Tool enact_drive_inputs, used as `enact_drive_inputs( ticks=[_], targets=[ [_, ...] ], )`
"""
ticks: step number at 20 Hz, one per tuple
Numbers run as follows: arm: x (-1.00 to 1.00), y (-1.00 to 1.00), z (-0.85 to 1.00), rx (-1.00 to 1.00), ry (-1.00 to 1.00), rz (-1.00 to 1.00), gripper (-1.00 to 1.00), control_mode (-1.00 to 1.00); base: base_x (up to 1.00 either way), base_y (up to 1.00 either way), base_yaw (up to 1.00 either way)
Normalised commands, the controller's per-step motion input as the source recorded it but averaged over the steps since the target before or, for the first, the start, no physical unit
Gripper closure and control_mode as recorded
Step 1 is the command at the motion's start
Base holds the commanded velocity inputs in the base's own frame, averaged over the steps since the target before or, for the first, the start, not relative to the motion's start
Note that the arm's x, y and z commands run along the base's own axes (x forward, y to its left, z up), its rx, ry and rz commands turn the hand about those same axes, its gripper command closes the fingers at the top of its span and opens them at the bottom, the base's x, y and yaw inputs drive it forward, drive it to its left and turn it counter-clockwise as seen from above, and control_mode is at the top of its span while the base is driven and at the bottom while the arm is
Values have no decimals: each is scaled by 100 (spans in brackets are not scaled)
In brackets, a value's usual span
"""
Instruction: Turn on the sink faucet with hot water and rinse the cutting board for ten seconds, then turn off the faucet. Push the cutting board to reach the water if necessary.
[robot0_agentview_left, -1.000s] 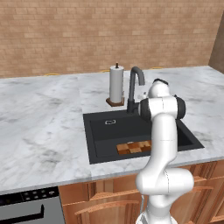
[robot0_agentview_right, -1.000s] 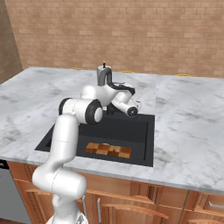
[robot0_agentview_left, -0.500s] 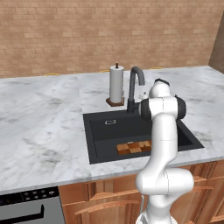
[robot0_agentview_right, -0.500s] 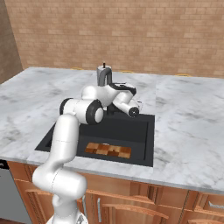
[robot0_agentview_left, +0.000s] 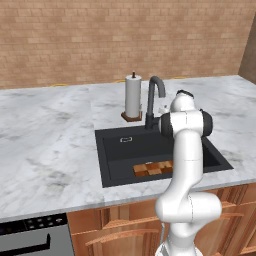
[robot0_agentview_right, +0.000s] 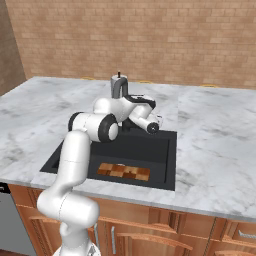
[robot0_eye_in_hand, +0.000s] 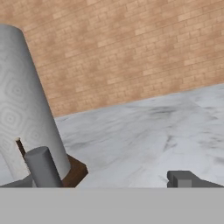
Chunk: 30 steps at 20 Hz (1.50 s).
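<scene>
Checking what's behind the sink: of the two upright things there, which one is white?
The paper-towel roll on its wooden stand, left of the faucet; the faucet is dark grey with an arched spout.

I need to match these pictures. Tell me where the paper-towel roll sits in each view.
Left base view: paper-towel roll at upper centre, just left of the sink faucet.
Right base view: hidden behind the faucet; its top peg pokes above.
Hand view: roll at far left.
Shared landmark: the brick wall.

Glossy white rounded arm (robot0_agentview_left: 186, 165) segments; dark grey joint bands; bulbous white base
</scene>
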Motion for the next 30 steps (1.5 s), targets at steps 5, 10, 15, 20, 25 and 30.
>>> enact_drive_inputs(
  ticks=[5, 10, 15, 20, 25, 30],
  targets=[
    [1, 0, 0, 0, 0, 0, -100, -100, 0, 0, 0],
    [5, 0, 0, 0, 0, 0, -100, -100, 0, 0, 0],
    [1, 0, 0, 0, 0, 0, -100, -100, 0, 0, 0],
    [0, 0, 0, 0, 0, 0, -100, -100, 0, 0, 0],
    [0, -14, 0, 2, 0, 0, -100, -100, 0, 0, 0],
    [0, -13, 0, 0, 0, 0, -100, -100, 0, 0, 0]
  ],
)
